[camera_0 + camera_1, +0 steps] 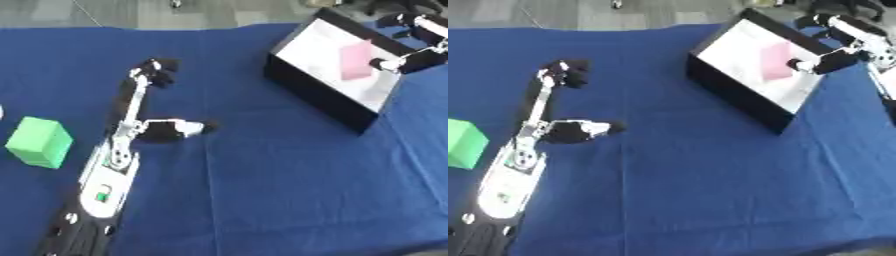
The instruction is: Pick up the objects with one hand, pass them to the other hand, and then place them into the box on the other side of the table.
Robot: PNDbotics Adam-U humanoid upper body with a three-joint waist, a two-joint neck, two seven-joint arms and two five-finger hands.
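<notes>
Leftmost, green block near the tabletop's left edge. Beside it, left hand raised, fingers spread, holding nothing. Open blue cloth across the centre. Upper right, box with pink block inside; right hand over the rim, fingers apart.

Bright, even light — soft blur, faint shadows.

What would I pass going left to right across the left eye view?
Green block → left hand → black box with a pink block inside → right hand.
</notes>
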